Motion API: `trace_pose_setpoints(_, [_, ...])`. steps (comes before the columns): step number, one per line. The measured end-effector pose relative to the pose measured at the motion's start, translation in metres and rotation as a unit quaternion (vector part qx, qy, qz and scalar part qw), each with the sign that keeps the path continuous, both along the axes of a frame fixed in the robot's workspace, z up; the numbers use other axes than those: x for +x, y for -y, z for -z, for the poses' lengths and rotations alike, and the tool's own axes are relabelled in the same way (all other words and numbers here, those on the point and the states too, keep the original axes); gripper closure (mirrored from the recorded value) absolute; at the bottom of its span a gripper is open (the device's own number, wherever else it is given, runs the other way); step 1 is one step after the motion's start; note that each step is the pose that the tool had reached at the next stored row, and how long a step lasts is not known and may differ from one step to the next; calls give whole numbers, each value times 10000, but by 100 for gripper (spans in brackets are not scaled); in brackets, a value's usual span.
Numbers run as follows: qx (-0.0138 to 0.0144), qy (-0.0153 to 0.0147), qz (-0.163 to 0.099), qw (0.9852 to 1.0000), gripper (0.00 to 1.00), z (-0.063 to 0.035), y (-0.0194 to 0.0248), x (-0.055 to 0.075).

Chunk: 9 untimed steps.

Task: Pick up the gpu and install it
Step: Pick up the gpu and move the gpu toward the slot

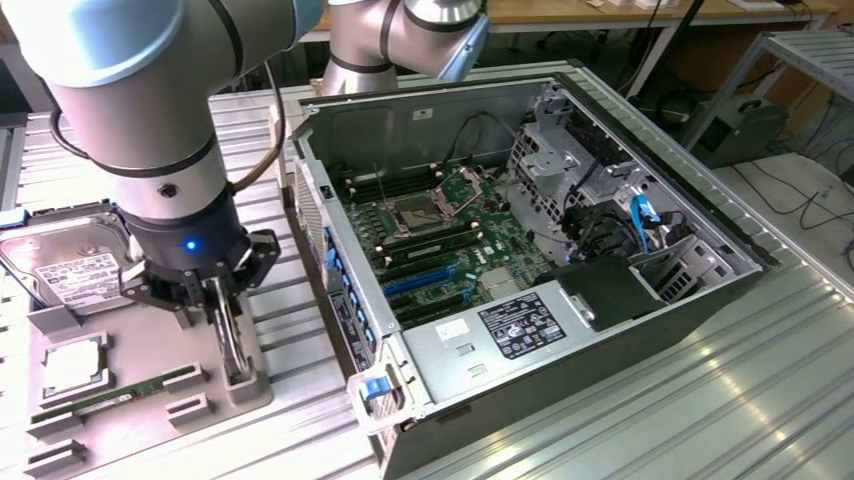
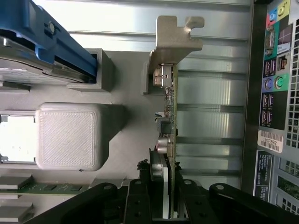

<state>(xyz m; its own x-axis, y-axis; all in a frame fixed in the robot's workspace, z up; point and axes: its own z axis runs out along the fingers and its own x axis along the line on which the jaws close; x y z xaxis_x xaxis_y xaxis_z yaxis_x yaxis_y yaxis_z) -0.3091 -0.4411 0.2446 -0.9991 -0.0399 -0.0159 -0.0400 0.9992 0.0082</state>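
Gripper (image 2: pixel 164 184) is pinching the thin, flat gpu (image 2: pixel 172 116) between its black fingers (image 2: pixel 140 196). The card is standing on edge on the matte gray plastic tray (image 2: pixel 126 156), its silver metal bracket (image 2: pixel 176 42) pointing away.

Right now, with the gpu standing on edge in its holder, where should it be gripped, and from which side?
Probably the top edge, away from the silver bracket, coming straight down: the gpu stands on edge in the grey holder, leaving both flat faces free for a pinch.
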Motion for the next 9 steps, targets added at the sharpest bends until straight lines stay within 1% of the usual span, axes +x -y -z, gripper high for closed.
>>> trace_pose_setpoints(9, [0, -2, 0, 10000, 72, -81, 0, 0])
